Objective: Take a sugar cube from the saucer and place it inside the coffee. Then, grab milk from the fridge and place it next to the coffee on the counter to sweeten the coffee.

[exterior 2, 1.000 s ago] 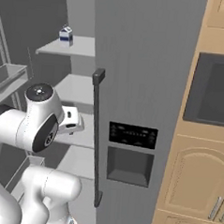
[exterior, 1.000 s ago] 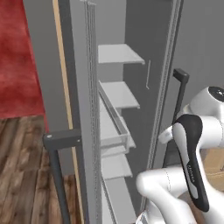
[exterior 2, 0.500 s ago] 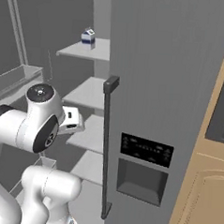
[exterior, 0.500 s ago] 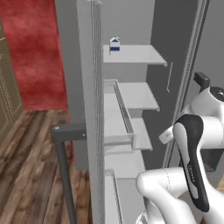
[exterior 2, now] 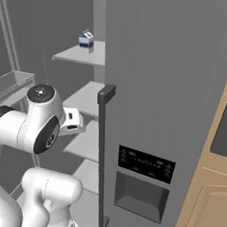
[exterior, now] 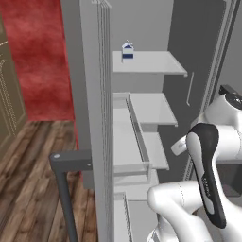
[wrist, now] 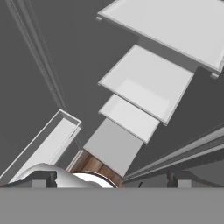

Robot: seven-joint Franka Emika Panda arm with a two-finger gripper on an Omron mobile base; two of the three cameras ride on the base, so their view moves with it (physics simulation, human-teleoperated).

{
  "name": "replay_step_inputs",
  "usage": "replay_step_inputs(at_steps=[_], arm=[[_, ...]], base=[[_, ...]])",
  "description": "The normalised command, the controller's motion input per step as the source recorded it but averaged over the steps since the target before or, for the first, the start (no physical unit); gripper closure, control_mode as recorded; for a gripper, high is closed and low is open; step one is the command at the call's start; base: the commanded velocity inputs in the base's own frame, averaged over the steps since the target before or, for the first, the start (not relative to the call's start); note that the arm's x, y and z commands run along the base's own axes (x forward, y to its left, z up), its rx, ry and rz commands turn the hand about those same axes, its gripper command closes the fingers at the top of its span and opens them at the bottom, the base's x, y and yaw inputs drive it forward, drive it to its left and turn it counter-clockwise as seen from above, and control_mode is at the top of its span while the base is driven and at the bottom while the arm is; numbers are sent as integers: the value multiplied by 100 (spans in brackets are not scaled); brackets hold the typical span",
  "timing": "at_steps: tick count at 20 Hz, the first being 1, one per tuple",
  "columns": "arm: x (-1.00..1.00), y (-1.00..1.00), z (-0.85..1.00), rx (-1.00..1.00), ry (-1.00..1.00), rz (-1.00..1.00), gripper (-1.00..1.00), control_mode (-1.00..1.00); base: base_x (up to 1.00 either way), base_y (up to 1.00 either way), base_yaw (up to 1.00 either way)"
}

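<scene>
With the fridge [exterior: 94,118] open and the milk [exterior: 127,51] on its top shelf [exterior: 151,62] ungrabbed, my gripper's state I can't tell.

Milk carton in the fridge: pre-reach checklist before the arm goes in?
1. Fridge door open: ok, shelves exposed.
2. Milk located: ok, on the top shelf.
3. Milk upright: ok, gable up.
4. Nothing else on that shelf beside it: ok.
5. Pincer open: cannot tell, fingertips barely show in the hand view.
6. Hand aimed at milk: not ok, the hand view looks along the lower shelves, carton absent from it.
</scene>
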Motion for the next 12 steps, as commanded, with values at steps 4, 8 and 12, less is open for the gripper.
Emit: replay_step_inputs(at_steps=[4, 8, 12], arm=[[0, 0, 0, 0, 0, 0, -100, 100], [9, 22, 40, -4, -6, -2, -100, -100], [10, 39, 99, -4, -10, -7, -100, -100]], base=[[30, 27, 0], [8, 17, 0], [0, 0, 0]])
